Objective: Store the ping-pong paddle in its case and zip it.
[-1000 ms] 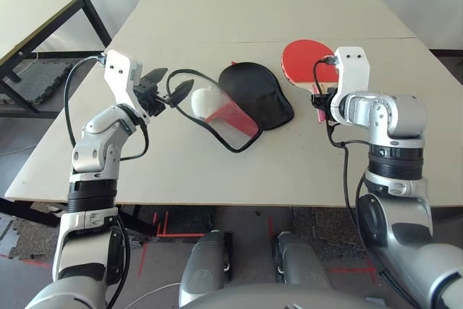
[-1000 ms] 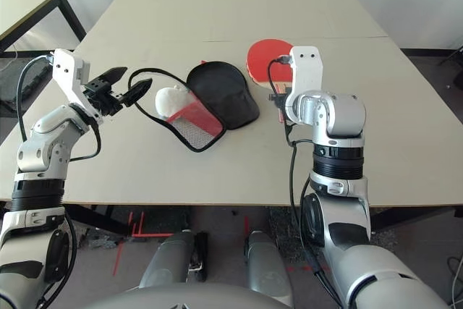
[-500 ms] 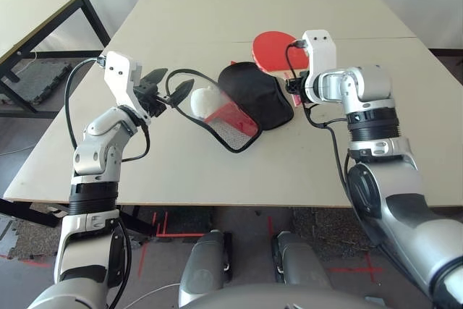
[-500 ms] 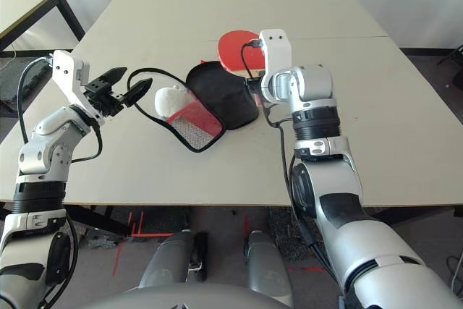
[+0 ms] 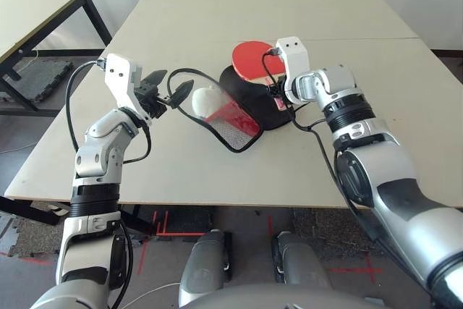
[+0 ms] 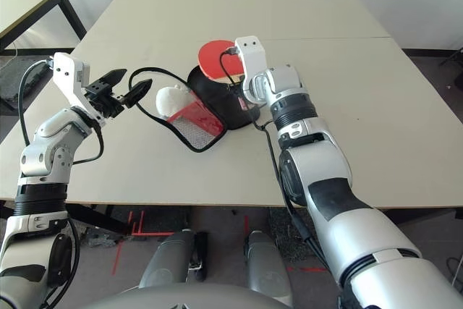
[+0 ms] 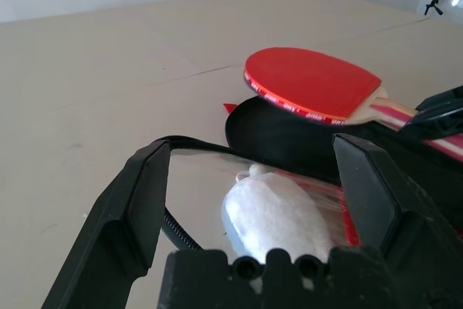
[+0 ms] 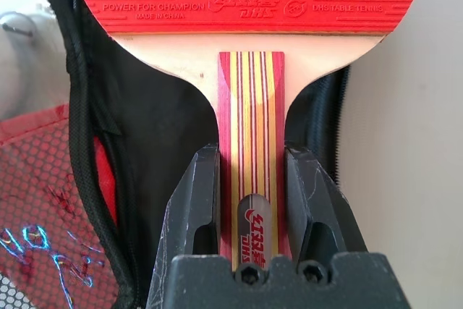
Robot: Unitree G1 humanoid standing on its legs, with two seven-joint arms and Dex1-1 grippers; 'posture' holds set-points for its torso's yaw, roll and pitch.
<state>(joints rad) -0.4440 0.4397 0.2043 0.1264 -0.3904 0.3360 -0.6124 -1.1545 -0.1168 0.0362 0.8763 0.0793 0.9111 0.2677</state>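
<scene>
A: Where is the paddle (image 5: 255,58)?

B: Clenched by its striped wooden handle in the right tool (image 8: 252,200), it hangs just above the case's (image 5: 269,110) black half. Its long axis runs from the tool away across the worktop (image 5: 289,5), smooth red rubber face leading.

A: The opening?

B: Toward the left tool (image 5: 168,92), which stands released, jaws wide, astride the zip edging. Red mesh flap limp; a white pouch (image 5: 205,100) sits inside.
</scene>
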